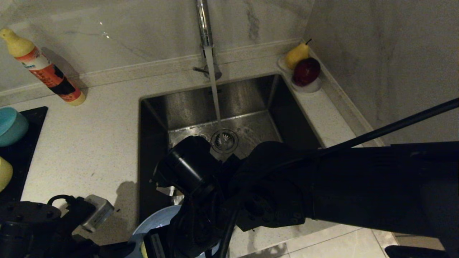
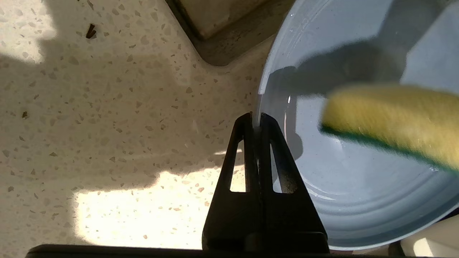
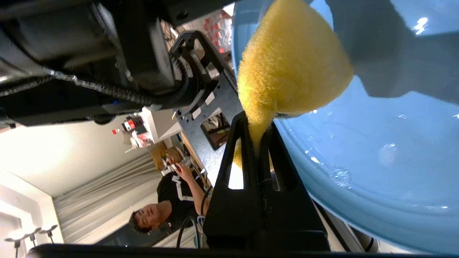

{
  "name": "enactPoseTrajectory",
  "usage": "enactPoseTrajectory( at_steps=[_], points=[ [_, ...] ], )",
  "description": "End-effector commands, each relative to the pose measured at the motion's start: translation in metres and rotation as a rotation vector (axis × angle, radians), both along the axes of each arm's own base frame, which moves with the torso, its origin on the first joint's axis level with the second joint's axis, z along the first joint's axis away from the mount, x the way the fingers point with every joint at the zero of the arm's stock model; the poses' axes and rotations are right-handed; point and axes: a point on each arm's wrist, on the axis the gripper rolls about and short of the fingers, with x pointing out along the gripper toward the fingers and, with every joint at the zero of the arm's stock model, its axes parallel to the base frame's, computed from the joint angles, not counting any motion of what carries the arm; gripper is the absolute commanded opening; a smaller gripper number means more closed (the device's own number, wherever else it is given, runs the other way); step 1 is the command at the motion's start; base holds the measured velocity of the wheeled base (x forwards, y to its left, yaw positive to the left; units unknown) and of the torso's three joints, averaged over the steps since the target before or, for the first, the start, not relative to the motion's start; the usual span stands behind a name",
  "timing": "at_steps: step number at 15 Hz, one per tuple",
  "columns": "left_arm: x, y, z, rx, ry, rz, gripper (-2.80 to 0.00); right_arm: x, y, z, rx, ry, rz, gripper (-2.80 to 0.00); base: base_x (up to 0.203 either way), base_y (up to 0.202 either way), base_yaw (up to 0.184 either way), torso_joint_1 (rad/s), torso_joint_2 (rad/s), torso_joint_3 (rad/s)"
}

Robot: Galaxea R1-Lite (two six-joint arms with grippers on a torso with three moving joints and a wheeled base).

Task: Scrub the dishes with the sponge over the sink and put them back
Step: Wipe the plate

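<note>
My left gripper (image 2: 255, 116) is shut on the rim of the light-blue plate (image 2: 358, 186), holding it at the front edge of the sink (image 1: 251, 96). My right gripper (image 3: 257, 123) is shut on the sponge (image 3: 290, 68), squeezing its yellow end. The sponge (image 2: 391, 122) is above the wet inside of the plate (image 3: 376, 161), its green face toward the plate. In the head view only part of the plate (image 1: 157, 218) shows under my right arm. A teal bowl (image 1: 10, 125) and a pale yellow bowl (image 1: 4, 173) sit on a dark mat at the far left.
Water runs from the chrome tap (image 1: 204, 25) onto the drain strainer (image 1: 224, 140). A dish-soap bottle (image 1: 46, 71) stands on the counter at the back left. A small white dish with a pear (image 1: 297, 54) and a red apple (image 1: 306, 71) stands in the back right corner.
</note>
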Motion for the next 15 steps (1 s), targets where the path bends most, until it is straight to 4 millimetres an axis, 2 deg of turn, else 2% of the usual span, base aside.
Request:
enactPoseTrajectory(
  at_steps=[1, 5, 9, 12, 15],
  points=[
    [0.0, 0.0, 0.0, -0.003, -0.003, 0.002, -2.8, 0.001, 0.001, -0.006, -0.015, 0.014, -0.001, -2.8, 0.0, 0.0, 0.0, 0.0, 0.0, 0.0],
    [0.0, 0.0, 0.0, -0.003, 0.0, 0.003, -2.8, -0.005, 0.011, -0.028, -0.08, 0.044, 0.017, -2.8, 0.0, 0.0, 0.0, 0.0, 0.0, 0.0],
    [-0.002, 0.001, -0.002, 0.001, 0.005, 0.0, -2.8, 0.008, 0.011, -0.041, -0.1, 0.058, -0.013, -2.8, 0.0, 0.0, 0.0, 0.0, 0.0, 0.0],
    [-0.003, 0.001, -0.003, 0.0, 0.007, 0.0, -2.8, 0.025, 0.004, -0.039, -0.096, 0.051, -0.106, -2.8, 0.0, 0.0, 0.0, 0.0, 0.0, 0.0],
    [-0.013, 0.006, -0.001, -0.018, -0.021, -0.002, -2.8, 0.045, -0.013, -0.022, -0.058, 0.033, -0.17, -2.8, 0.0, 0.0, 0.0, 0.0, 0.0, 0.0]
  ],
)
